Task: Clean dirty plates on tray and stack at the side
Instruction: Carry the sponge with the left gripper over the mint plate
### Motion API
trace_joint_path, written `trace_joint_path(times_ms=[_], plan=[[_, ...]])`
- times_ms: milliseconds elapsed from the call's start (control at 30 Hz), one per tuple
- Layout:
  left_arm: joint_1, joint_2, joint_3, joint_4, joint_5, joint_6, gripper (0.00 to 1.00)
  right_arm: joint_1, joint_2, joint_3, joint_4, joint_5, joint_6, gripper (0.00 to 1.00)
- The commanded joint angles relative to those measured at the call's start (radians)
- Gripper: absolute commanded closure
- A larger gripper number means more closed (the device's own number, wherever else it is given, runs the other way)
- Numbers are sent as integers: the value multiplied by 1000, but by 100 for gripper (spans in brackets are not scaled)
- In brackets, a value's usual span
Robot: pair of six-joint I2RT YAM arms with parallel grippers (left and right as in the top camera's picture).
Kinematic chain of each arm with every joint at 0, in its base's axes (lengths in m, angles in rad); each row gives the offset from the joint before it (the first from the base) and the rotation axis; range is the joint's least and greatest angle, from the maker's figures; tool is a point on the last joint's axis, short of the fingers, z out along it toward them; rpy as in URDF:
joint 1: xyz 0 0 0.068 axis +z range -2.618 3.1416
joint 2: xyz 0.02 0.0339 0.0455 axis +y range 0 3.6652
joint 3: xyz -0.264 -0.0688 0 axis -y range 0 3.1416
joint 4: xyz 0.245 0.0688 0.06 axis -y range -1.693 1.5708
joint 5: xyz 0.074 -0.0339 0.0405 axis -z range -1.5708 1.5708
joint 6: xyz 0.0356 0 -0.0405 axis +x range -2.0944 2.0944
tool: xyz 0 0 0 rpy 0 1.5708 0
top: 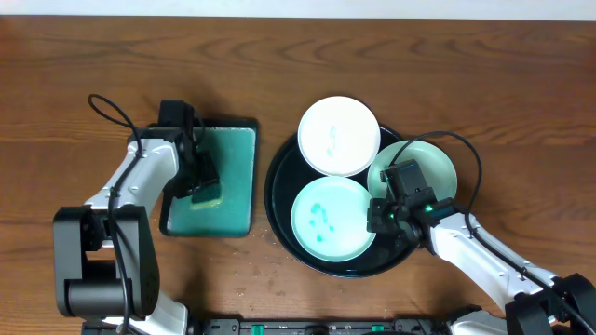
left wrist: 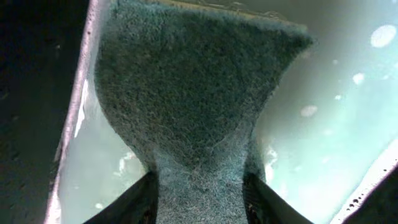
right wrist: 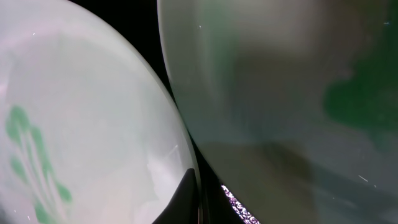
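Green sponge (left wrist: 186,112) in teal rectangular tray (top: 235,172)

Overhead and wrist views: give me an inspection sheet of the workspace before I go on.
Surface: wooden table, bare wood around the trays.
Job's things: black tray holds all three plates: white plate with faint marks, front mint plate with teal smears, right mint plate. None stacked at the side.
Clutter: rectangular teal tray; sponge in it.
Hands: left hand partly open around the sponge; right hand shut, between the two mint plates.
Cables: left cable and right cable loop above the arms.
Surroundings: nothing seen.
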Motion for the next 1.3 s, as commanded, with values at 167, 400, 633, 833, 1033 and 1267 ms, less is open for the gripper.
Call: trace_joint_path(times_ms=[167, 400, 633, 833, 1033, 1267], plan=[[-10, 28, -8, 58, -96, 16, 54, 7, 4, 0, 0, 31, 22, 99], [-36, 61, -15, 53, -81, 18, 74, 7, 4, 0, -3, 31, 22, 99], [-43, 23, 26, -53, -26, 57, 93, 7, 4, 0, -12, 31, 22, 99], [-44, -92, 157, -243, -24, 69, 93, 7, 4, 0, -13, 32, 22, 99], [-47, -232, 164, -267, 46, 70, 93, 7, 4, 0, -14, 32, 22, 99], [-112, -232, 158, -282, 86, 69, 93, 7, 4, 0, -14, 32, 22, 99]])
